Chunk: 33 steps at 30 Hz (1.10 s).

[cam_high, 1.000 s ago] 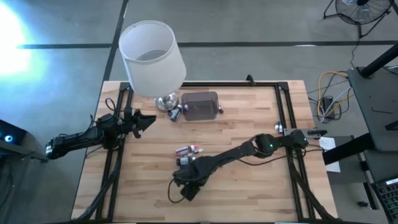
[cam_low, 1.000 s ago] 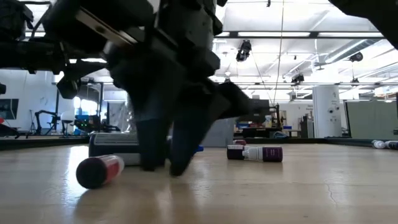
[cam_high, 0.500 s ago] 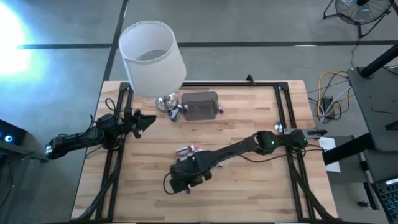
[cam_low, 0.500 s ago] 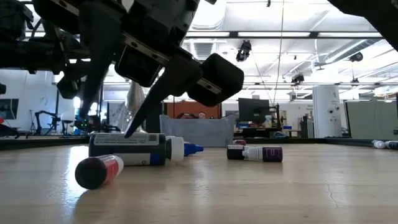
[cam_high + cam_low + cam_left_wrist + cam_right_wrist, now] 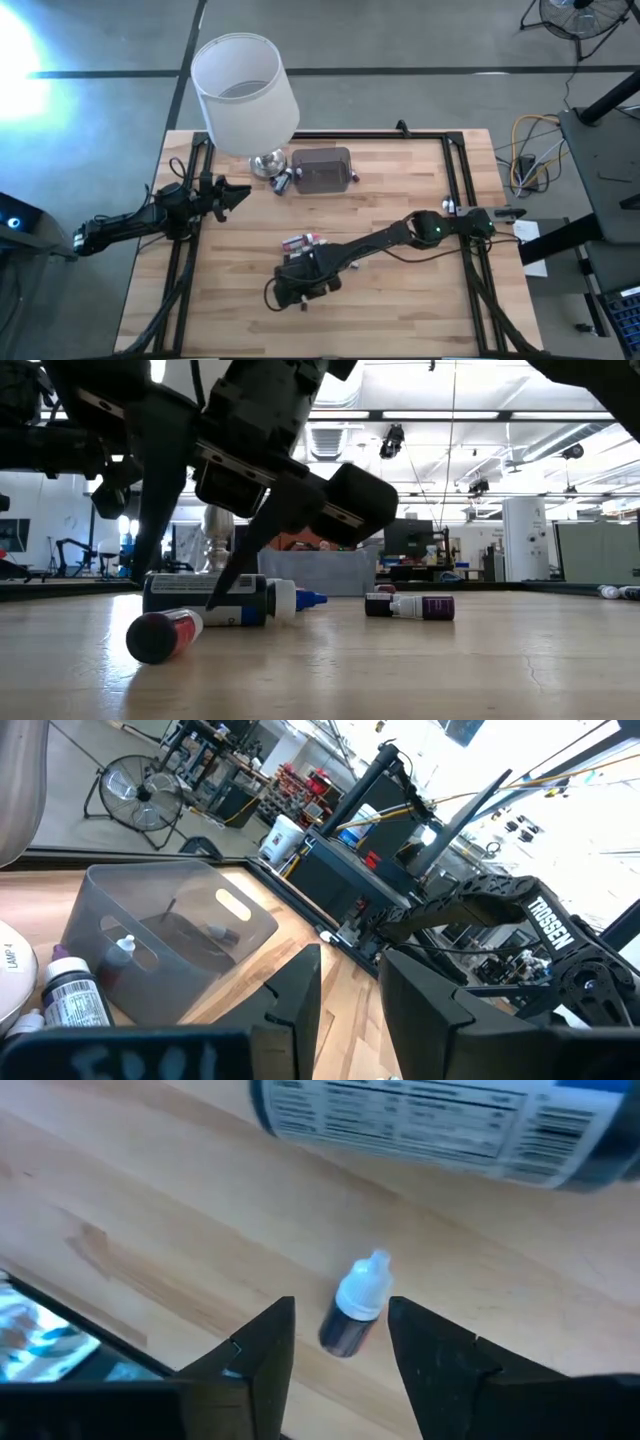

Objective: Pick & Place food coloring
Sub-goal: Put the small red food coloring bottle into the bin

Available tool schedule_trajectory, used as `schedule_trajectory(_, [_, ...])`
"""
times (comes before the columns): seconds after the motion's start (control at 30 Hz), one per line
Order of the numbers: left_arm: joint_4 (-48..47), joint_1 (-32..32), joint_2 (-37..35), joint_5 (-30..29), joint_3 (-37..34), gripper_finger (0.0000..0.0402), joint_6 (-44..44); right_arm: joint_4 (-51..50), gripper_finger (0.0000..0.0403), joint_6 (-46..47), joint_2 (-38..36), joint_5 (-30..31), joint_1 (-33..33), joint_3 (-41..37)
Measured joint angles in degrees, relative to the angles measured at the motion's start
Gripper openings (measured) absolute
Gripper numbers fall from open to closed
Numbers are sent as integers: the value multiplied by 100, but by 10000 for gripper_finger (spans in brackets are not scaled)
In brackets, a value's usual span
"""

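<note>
From above, the right arm reached across the wooden table (image 5: 400,190) to its front middle, and the right gripper (image 5: 285,293) hung there over a few food coloring bottles (image 5: 300,241) that lay on the boards. More small bottles (image 5: 281,181) lay at the far side, between the chrome foot of the white-shaded lamp (image 5: 243,92) and the grey plastic box (image 5: 322,169). The left gripper (image 5: 240,192) waited at the table's left side, near the lamp.

In the low view, the right gripper (image 5: 185,575) stood with its two fingers spread, the tips close to the table and holding nothing. Right at the fingertips lay a dark bottle with a white label (image 5: 205,599), on its side, and a red bottle (image 5: 163,634) lay in front of it, nearer to the camera. Two more bottles (image 5: 410,605) lay further back.

In the left wrist view, the left gripper (image 5: 350,1000) showed a narrow gap between its fingers, with nothing in it. The grey box (image 5: 165,935) was ahead, with small bottles inside it and a labelled bottle (image 5: 70,995) just beside its wall.

In the right wrist view, the fingers (image 5: 262,1355) stood apart, and a small dark bottle with a white cap (image 5: 354,1306) lay on the wood between them, not gripped. A bigger labelled bottle (image 5: 440,1125) lay beyond it.
</note>
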Motion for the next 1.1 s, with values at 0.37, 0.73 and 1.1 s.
schedule_trajectory(0.37, [1, 0, 0, -1, 1, 85, 0, 221, 136, 783, -2, 2, -7, -34])
schedule_trajectory(0.73, [1, 2, 0, -1, -1, 85, 0, 168, 136, 1056, 86, 157, 33, -58])
schedule_trajectory(1.1, [1, 2, 0, 0, 2, 85, 0, -499, 136, -370, 146, 177, 33, -22])
